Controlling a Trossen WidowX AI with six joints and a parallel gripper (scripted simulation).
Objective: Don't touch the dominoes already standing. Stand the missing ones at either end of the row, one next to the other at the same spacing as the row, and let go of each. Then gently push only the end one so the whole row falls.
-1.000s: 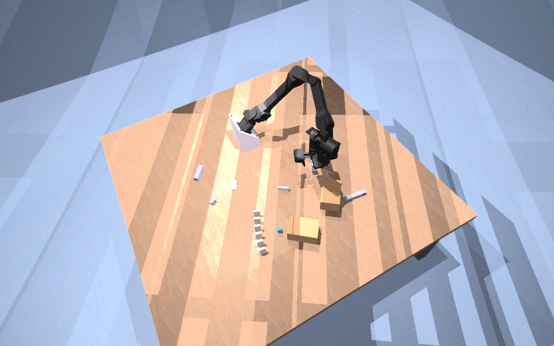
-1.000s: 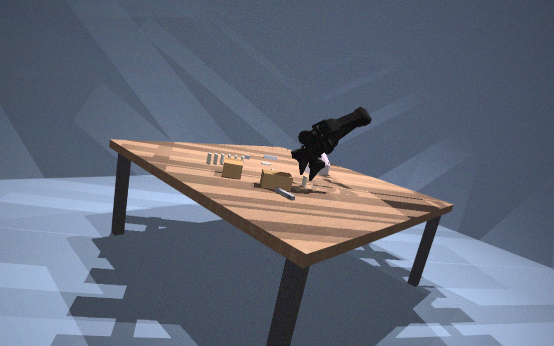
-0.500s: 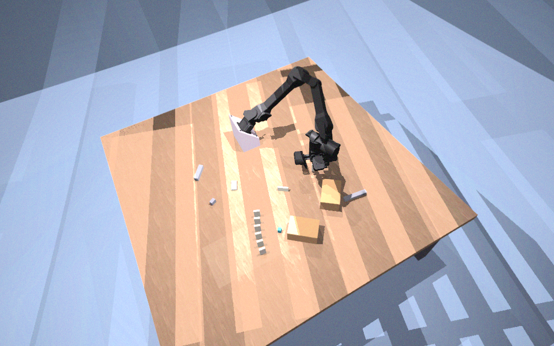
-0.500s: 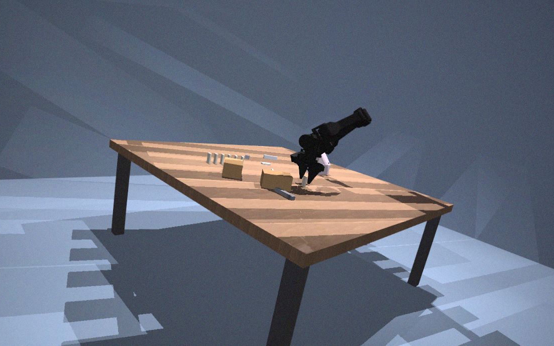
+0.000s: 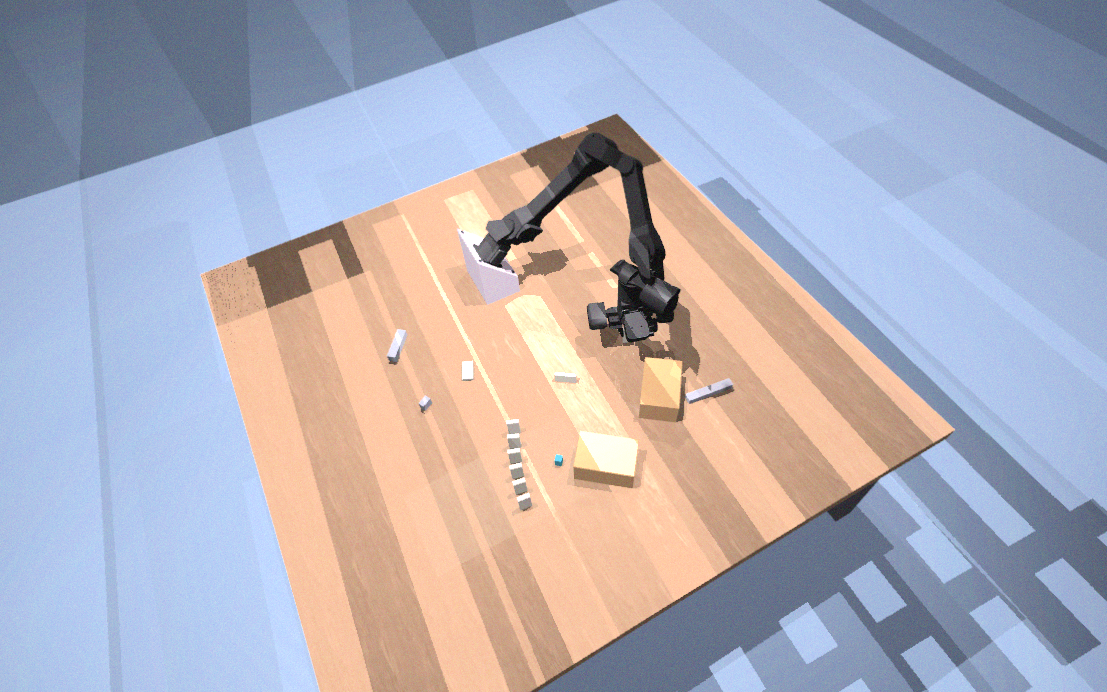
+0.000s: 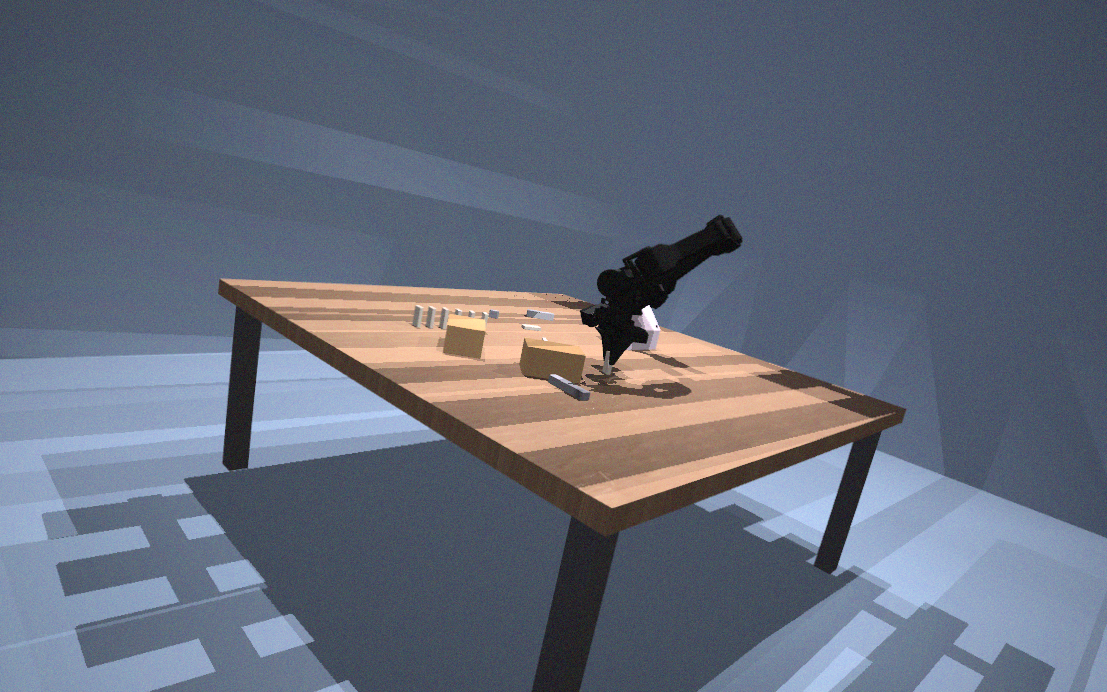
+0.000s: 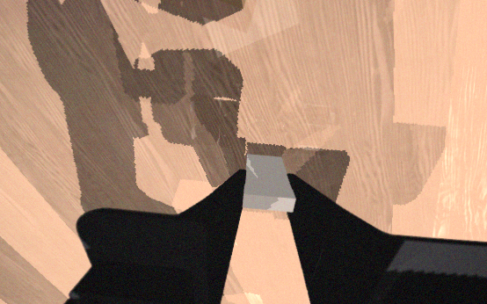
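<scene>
My gripper (image 7: 265,177) is shut on an upright pale domino (image 7: 267,186) (image 6: 607,365), low over the table near its right-hand side in the top view. The fingers touch both sides of it; it appears to stand on the table. A straight row of several standing dominoes (image 5: 515,456) (image 6: 430,316) is well away, toward the front. One loose white domino (image 5: 466,370) (image 6: 531,327) lies flat left of the arm. Another pale domino (image 5: 565,377) lies on its side between the row and my gripper; it is mostly hidden in the exterior view.
Two yellow blocks (image 5: 661,387) (image 5: 606,457) stand between gripper and row's right side. A small blue cube (image 5: 558,460) is beside the row. Grey bars (image 5: 397,346) (image 5: 709,390) and a small grey block (image 5: 424,402) lie around. A lilac angled panel (image 5: 491,279) stands by the arm's base.
</scene>
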